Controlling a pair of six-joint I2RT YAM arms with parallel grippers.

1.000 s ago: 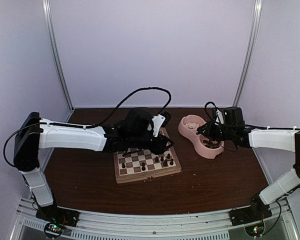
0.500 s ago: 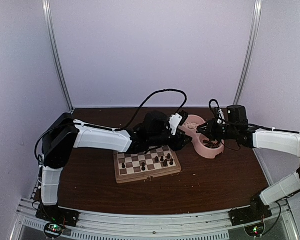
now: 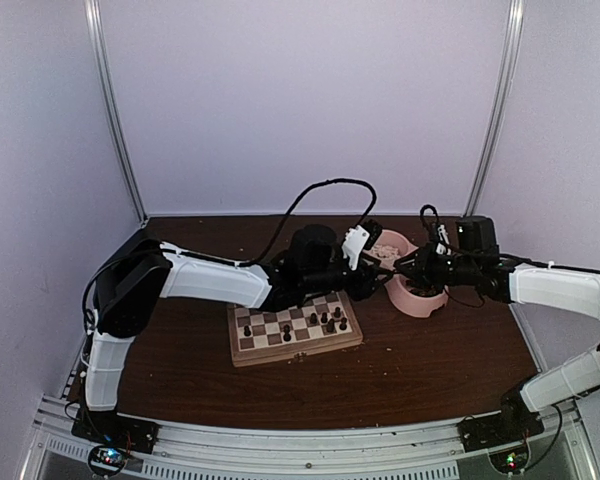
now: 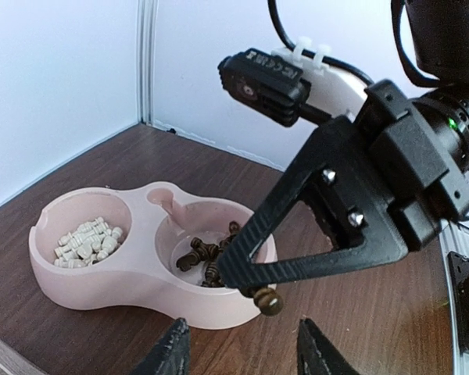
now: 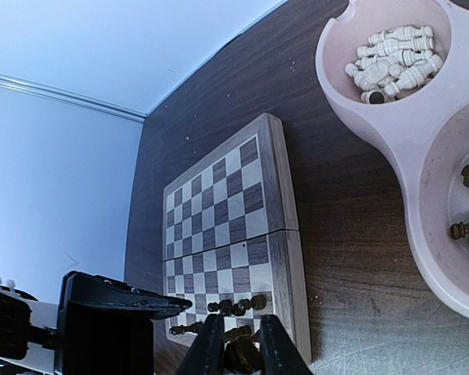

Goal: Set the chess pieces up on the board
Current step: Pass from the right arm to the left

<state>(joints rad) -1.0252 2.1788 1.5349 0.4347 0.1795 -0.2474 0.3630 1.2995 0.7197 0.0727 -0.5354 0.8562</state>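
Observation:
The board (image 3: 270, 337) lies at mid-table with several dark chess pieces (image 3: 325, 320) along its right side, seen again as dark pieces (image 5: 236, 305) in the right wrist view. My right gripper (image 5: 244, 348) is shut on one dark piece (image 4: 267, 301) and holds it just in front of the pink double bowl (image 4: 133, 289). Reaching across past the board's far right corner, my left gripper (image 4: 242, 355) is open and empty, close to the held piece and about level with it. In the top view, left gripper (image 3: 368, 273) and right gripper (image 3: 401, 266) nearly meet.
The pink double bowl (image 3: 421, 299) stands right of the board. One cup holds cream pieces (image 4: 86, 237), the other loose dark pieces (image 4: 202, 256). The left arm's cable (image 3: 325, 185) arcs above the board. Both arms crowd the space between the board and the bowl.
My left arm has swung right from over the board to the bowl's near side. My right gripper has stayed close to the bowl with a dark piece.

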